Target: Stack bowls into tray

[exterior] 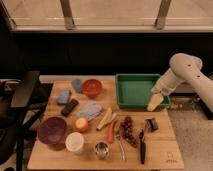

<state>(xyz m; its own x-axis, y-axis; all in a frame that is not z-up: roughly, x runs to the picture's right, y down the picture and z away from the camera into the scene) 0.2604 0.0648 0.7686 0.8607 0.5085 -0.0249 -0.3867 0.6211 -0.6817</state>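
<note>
Bowls sit apart on the wooden table (161,146), and neither carries any label or writing. The only mark in sight is a small one printed near the table's front right corner, too small to read.

The orange-red bowl (92,87) is the smaller of the two, glossy and round. It stands upright near the back edge, just left of the tray (119,93). The purple bowl (52,130) is larger, dark and dull. It stands upright at the front left, beside a white cup (75,142), with a steel cup (101,149) further right.

The tray is a green rectangular bin with raised sides, at the back right of the table, with nothing visible inside it.

The gripper (154,103) hangs from the pale arm (185,70) that reaches in from the right, over the tray's front right corner. Its jaws stand apart with nothing between them. Both bowls are well away from it, the orange-red one across the tray to the left, the purple one far off toward the front left corner.

Between them lie a blue sponge (63,96) and a grey cloth (90,110).
</note>
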